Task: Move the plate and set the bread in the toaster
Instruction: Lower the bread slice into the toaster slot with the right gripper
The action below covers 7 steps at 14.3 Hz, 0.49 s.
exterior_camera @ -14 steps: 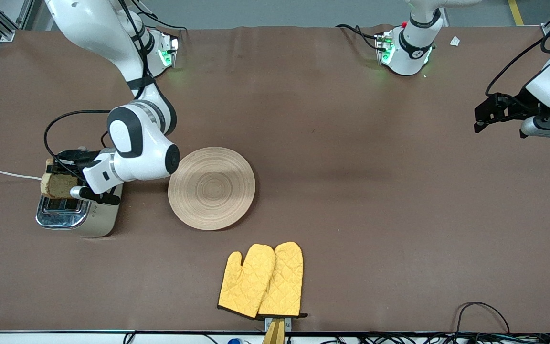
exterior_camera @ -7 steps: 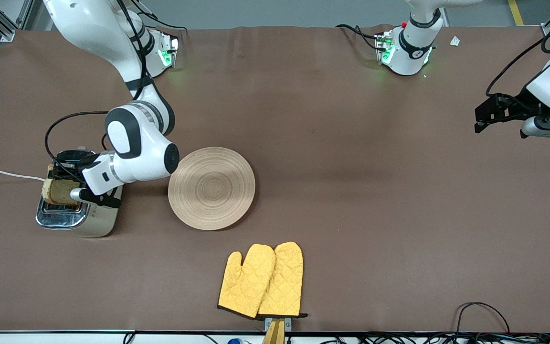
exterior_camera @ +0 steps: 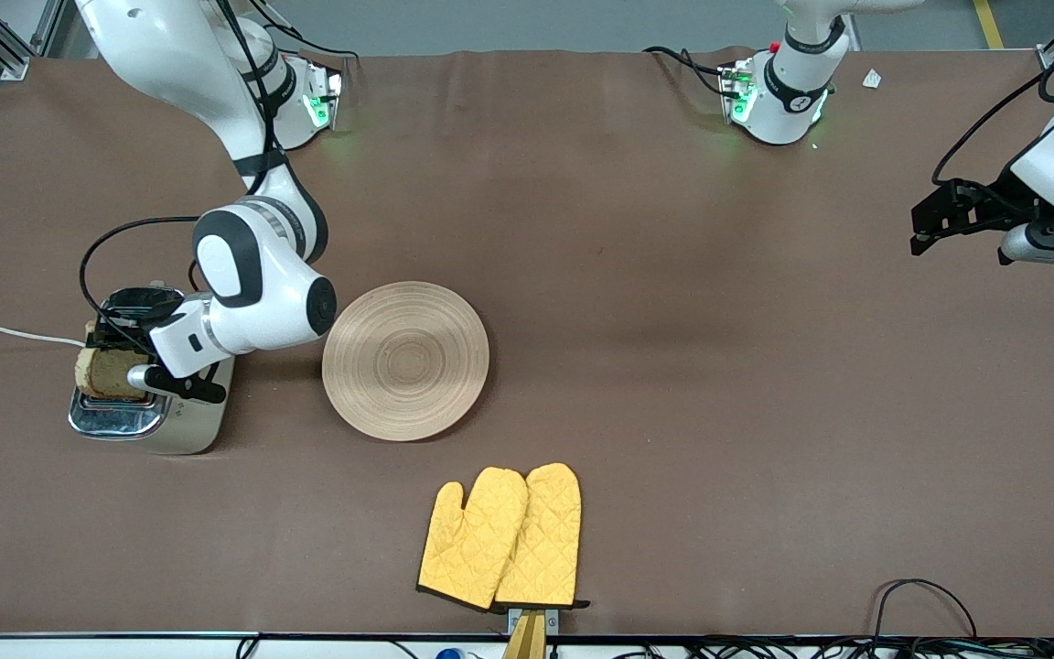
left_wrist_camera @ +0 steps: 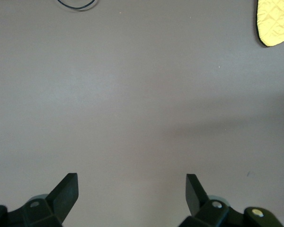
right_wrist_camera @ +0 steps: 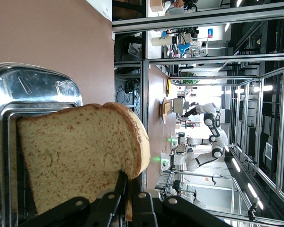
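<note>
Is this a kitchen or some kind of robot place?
Probably a robot lab, not a kitchen. Two white robot arms are bolted to a brown covered table, and the right wrist view shows more robot arms among metal frames past the chrome-topped toaster.

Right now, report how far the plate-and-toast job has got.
Apparently done: the wooden plate lies bare on the table beside the toaster. In hand: the right gripper holds the bread slice over the toaster's chrome top, at a slot. Left: lowering it in and letting go. The left gripper waits open over bare table at its own end.
</note>
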Each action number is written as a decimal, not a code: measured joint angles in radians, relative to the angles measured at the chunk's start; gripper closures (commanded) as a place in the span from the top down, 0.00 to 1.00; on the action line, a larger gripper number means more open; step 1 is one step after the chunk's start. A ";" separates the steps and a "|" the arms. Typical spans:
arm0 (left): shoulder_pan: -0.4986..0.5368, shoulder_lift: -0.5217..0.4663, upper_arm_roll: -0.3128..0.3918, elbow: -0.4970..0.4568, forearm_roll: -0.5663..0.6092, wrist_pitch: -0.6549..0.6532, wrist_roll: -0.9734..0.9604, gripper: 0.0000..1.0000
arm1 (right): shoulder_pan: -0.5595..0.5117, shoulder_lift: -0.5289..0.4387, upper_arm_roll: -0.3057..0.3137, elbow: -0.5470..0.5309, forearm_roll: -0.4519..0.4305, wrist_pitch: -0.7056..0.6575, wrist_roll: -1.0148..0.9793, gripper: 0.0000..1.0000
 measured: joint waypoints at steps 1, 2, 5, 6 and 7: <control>0.000 0.000 0.000 0.000 0.000 0.000 0.000 1.00 | 0.000 0.005 0.000 0.006 0.000 0.001 0.004 0.73; 0.000 0.000 0.000 0.000 0.000 0.000 0.000 1.00 | 0.000 0.010 0.001 0.013 0.000 0.002 0.005 0.86; 0.000 0.000 0.000 0.000 0.000 0.000 0.000 1.00 | -0.002 0.019 0.001 0.031 0.006 0.002 0.009 1.00; 0.000 0.000 0.000 0.001 0.000 0.000 0.000 1.00 | -0.004 0.020 0.001 0.040 0.023 0.002 0.010 1.00; 0.000 0.000 0.000 0.001 0.000 0.000 0.000 1.00 | -0.007 0.021 0.001 0.052 0.045 0.002 0.010 1.00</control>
